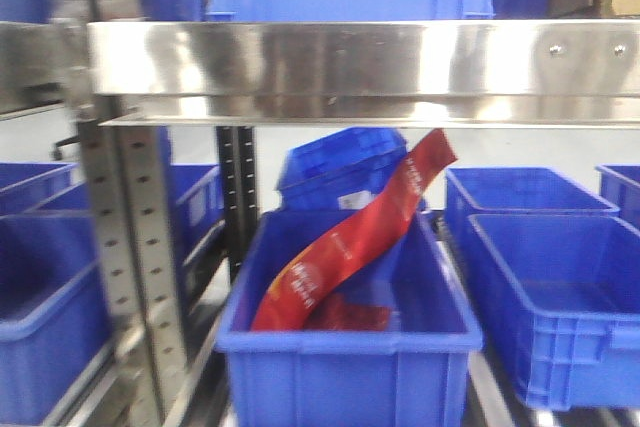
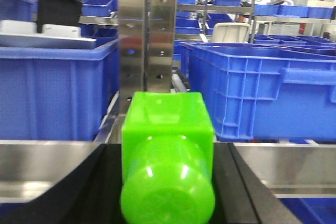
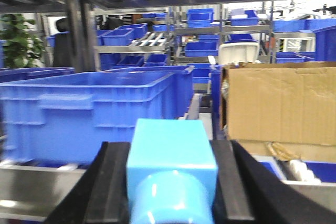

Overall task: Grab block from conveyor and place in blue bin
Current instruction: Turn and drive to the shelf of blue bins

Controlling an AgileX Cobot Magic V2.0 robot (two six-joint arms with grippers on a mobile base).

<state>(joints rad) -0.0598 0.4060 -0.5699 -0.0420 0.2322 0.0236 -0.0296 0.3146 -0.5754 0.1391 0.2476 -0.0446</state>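
Note:
My left gripper (image 2: 168, 182) is shut on a bright green block (image 2: 167, 129), a cube with a round stud facing the camera, held between black fingers (image 2: 102, 182). My right gripper (image 3: 170, 182) is shut on a light blue block (image 3: 170, 148) of the same shape. A blue bin (image 1: 345, 339) stands at the centre of the front view under a steel shelf; neither gripper shows in that view. Another blue bin (image 2: 262, 87) lies ahead and right of the left gripper. That same blue bin (image 3: 89, 108) sits ahead and left of the right gripper. The conveyor is out of view.
A red packet (image 1: 345, 247) leans out of the centre bin. A steel shelf beam (image 1: 360, 62) and a perforated upright (image 1: 135, 247) cross the front view; the upright (image 2: 147, 35) stands straight ahead of the left gripper. A cardboard box (image 3: 278, 103) is at the right. More blue bins flank both sides.

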